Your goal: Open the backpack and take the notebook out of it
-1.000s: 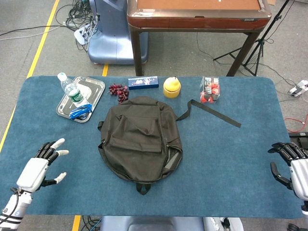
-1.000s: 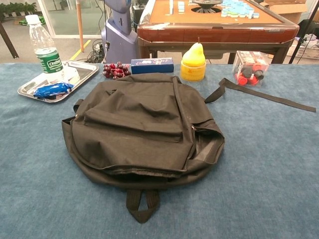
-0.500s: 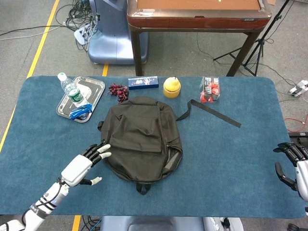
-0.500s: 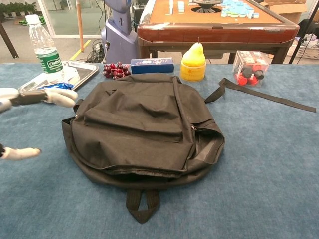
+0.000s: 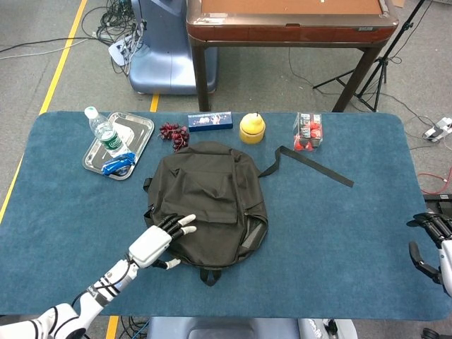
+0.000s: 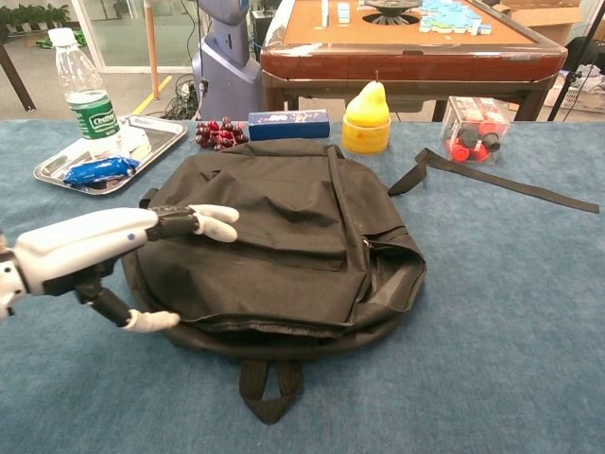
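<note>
Black backpack [image 5: 212, 201], flat, mid-table

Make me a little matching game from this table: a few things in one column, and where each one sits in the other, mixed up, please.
Things:
1. water bottle
2. grapes
3. left hand
4. black strap

Places:
A. over the near left part of the backpack
B. on the metal tray
C. loose on the cloth to the right of the backpack
D. between the tray and the blue box

Pairs: 1-B, 2-D, 3-A, 4-C
</note>
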You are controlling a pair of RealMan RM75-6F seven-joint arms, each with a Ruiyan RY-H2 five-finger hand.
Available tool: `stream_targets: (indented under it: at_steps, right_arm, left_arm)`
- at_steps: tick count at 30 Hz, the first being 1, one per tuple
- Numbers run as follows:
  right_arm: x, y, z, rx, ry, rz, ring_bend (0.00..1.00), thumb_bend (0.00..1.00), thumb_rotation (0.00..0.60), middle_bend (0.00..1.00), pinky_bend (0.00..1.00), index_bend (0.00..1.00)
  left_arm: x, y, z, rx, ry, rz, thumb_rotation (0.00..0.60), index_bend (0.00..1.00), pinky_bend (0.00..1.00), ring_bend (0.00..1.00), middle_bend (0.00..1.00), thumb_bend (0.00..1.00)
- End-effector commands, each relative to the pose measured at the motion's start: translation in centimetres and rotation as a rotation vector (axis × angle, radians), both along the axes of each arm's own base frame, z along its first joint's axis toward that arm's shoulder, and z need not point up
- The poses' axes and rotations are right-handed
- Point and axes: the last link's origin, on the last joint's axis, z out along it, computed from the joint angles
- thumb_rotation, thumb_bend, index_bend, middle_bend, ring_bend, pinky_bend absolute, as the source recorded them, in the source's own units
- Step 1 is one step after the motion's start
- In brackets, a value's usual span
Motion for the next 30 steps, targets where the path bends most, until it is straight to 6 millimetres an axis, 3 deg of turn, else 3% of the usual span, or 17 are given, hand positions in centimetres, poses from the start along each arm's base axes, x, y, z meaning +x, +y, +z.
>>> stream_targets:
  at_steps: [1,9,17,25,30]
  right_arm:
    - [-0.1,0.1,0.1,-0.004,-0.001,0.0,0.23,0.46,0.6,0.3,0.33,0.37]
    - [-0.5,0.4,0.1,-0.007,-0.008,-0.007,0.23,0.46,0.6,0.3,0.33,0.37]
    - [-1.0,0.7,0.3,-0.016,-0.017,-0.014,0.23,0.46,0.6,0.3,0.33,0.37]
    - [-1.3,0.8,0.1,-0.008,-0.024,-0.006,0.22,0.46,0.6,0.3,0.33,0.37]
    - [-0.9,0.7,-0.4,0.027,-0.027,0.022,0.22,0.46,0.6,0.3,0.33,0.37]
  left_arm:
    - [0.8,0.7,-0.8,0.003,-0.017,0.007,0.6,0.16,0.01,0.02,0.03,0.24]
    - [2.9,2.8,-1.6,0.036,-0.081,0.049,0.6,0.29,0.01,0.02,0.03,0.23]
    - [4.3,4.8,-1.3,0.044,-0.109,0.076,0.6,0.5,0.01,0.02,0.03,0.23]
    - [4.8,5.7,-0.1,0.056,-0.127,0.109,0.6,0.69,0.01,0.04,0.1,0.43]
    - [5.1,6.7,1.3,0.097,-0.156,0.149,0.6,0.72,0.02,0.12,0.18,0.46]
